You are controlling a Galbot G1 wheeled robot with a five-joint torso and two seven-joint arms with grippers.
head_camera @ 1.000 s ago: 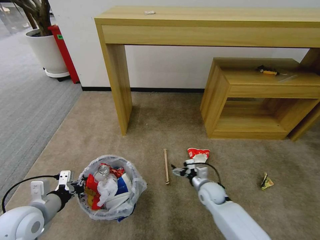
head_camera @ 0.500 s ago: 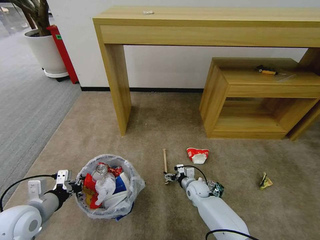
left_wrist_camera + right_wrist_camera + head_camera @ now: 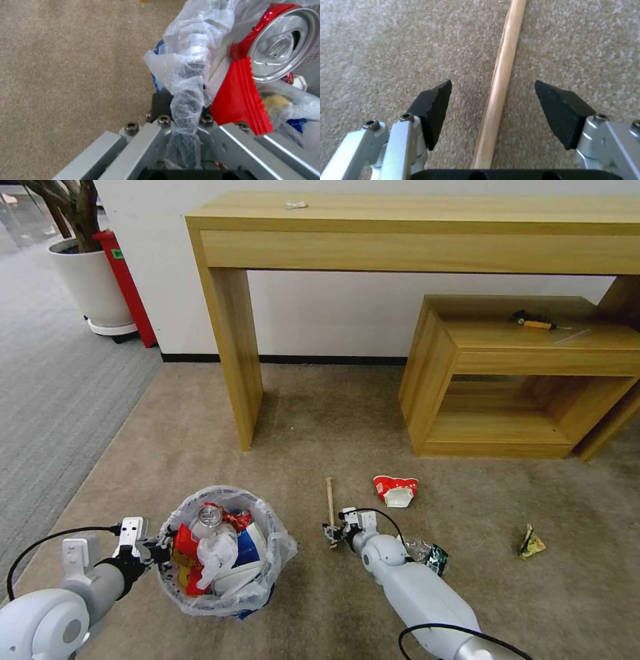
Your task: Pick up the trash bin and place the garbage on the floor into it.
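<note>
Left gripper [image 3: 155, 551] sits low at the left, clamped tight on the left rim of the trash bin [image 3: 267, 553]; the left wrist view shows its fingers [image 3: 163, 103] pinching the crinkly bag liner and rim between them. The bin is on the beige carpet [image 3: 320, 420] in front of the robot, packed with garbage: a crushed red can [image 3: 209, 517] on top, a red serrated wrapper [image 3: 238, 102] just under it, white crumpled plastic and a blue-white pack [image 3: 245, 551] beside that. Right gripper [image 3: 331, 532] is down at floor level to the right of the bin, wide open, straddling the near end of the wooden stick [image 3: 329, 500]. In the right wrist view the stick [image 3: 501, 75] runs straight down the middle between the two black pads [image 3: 431, 110], with a clear gap on each side, so nothing is gripped. The stick lies flat on the carpet, pointing away from the robot toward the tall wooden table [image 3: 413, 227]. Other litter on the floor: a red-white paper cup [image 3: 395, 491] on its side just right of the stick's far end, a crumpled dark wrapper [image 3: 430, 555] beside the right arm, and a small folded wrapper [image 3: 533, 543] well off to the right. A low wooden shelf unit [image 3: 520, 380] stands against the wall, right of the table leg.
</note>
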